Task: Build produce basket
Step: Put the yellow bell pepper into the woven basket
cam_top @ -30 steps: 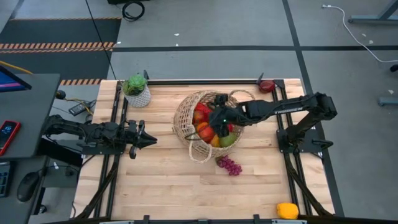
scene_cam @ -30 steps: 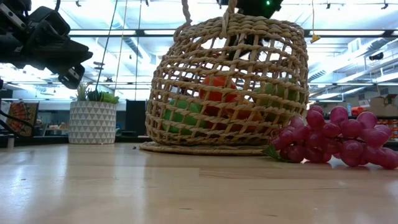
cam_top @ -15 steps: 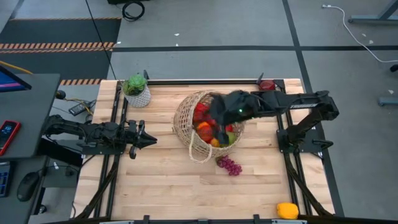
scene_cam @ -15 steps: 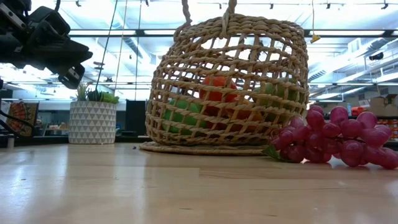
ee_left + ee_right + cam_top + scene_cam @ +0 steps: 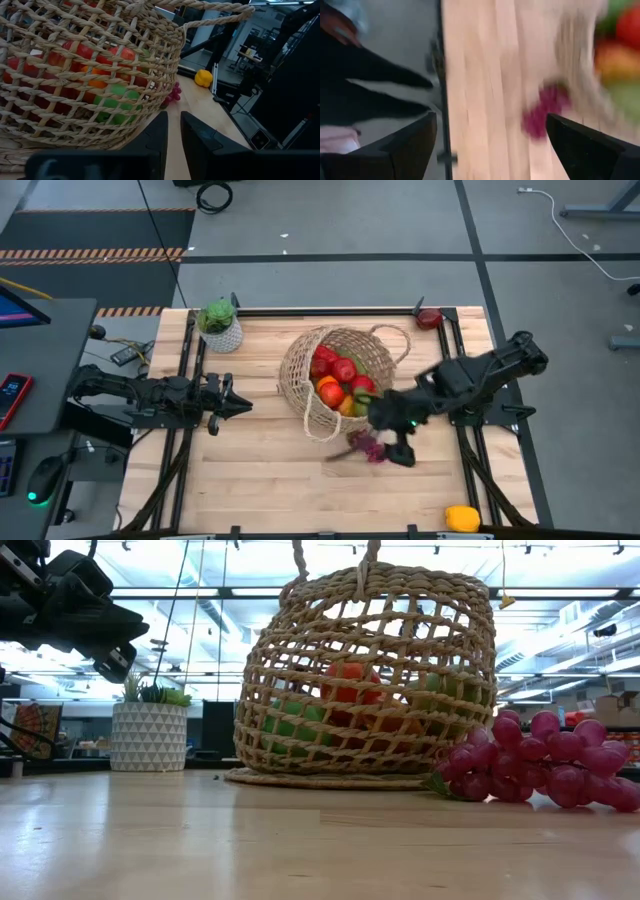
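Note:
The tan wicker basket [image 5: 335, 375] stands on its base mid-table and holds red apples, an orange and green fruit [image 5: 343, 385]; it also shows in the low view [image 5: 365, 675] and the left wrist view [image 5: 90, 75]. Purple grapes [image 5: 367, 446] lie on the table by the basket's near right side; they also show in the low view [image 5: 540, 770]. My right gripper [image 5: 398, 452] is open above the grapes, which sit ahead of its spread fingers [image 5: 545, 110]. My left gripper [image 5: 240, 408] is slightly open and empty, left of the basket.
A white pot with a green plant [image 5: 220, 326] stands at the far left. A yellow pepper [image 5: 462, 518] lies at the near right edge, and a red item [image 5: 429, 318] sits at the far right corner. Bare wood lies along the near side.
My right gripper has left the space over the basket, swung toward the table's near edge and risen above the grapes. The basket and grapes have stayed where they were.

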Robot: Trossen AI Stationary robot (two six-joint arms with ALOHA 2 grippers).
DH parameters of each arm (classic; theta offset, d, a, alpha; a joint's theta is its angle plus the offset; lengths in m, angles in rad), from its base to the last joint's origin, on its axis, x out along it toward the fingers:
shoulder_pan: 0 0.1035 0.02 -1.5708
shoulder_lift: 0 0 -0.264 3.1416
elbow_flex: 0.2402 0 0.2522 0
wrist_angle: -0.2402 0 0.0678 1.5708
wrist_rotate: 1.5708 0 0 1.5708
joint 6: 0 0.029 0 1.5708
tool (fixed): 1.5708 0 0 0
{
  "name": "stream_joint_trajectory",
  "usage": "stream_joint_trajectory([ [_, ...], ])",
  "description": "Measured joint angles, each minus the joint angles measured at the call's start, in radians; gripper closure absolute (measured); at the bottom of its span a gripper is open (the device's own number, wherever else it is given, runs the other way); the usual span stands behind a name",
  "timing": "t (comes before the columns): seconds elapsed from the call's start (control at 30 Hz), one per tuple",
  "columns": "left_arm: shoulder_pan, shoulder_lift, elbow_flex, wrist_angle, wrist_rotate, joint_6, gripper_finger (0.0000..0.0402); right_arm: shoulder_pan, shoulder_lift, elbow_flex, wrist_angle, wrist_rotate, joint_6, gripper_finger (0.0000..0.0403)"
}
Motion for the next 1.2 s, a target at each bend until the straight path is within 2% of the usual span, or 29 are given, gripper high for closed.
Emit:
stream_joint_trajectory([
  [0.27, 0.000, 0.000, 0.000, 0.000, 0.000, 0.000, 0.0340, 0.154, 0.000, -0.001, -0.241, 0.000, 0.247, 0.0028],
  [0.37, 0.000, 0.000, 0.000, 0.000, 0.000, 0.000, 0.0339, 0.215, -0.001, -0.017, -0.265, -0.016, 0.292, 0.0028],
  [0.47, 0.000, 0.000, 0.000, 0.000, 0.000, 0.000, 0.0341, 0.273, -0.001, -0.075, -0.265, -0.075, 0.346, 0.0028],
  [0.8, 0.000, 0.000, 0.000, 0.000, 0.000, 0.000, 0.0339, 0.417, 0.000, -0.351, -0.124, -0.225, 0.411, 0.0028],
  [0.9, 0.000, 0.000, 0.000, 0.000, 0.000, 0.000, 0.0340, 0.428, 0.000, -0.446, -0.095, -0.275, 0.452, 0.0028],
  [1.0, 0.000, 0.000, 0.000, 0.000, 0.000, 0.000, 0.0343, 0.423, 0.000, -0.538, -0.049, -0.370, 0.510, 0.0028],
  [1.1, 0.000, 0.000, 0.000, 0.000, 0.000, 0.000, 0.0346, 0.410, 0.000, -0.610, 0.042, -0.440, 0.556, 0.0028],
  [1.2, 0.000, 0.000, 0.000, 0.000, 0.000, 0.000, 0.0345, 0.410, 0.000, -0.642, 0.159, -0.462, 0.636, 0.0028],
])
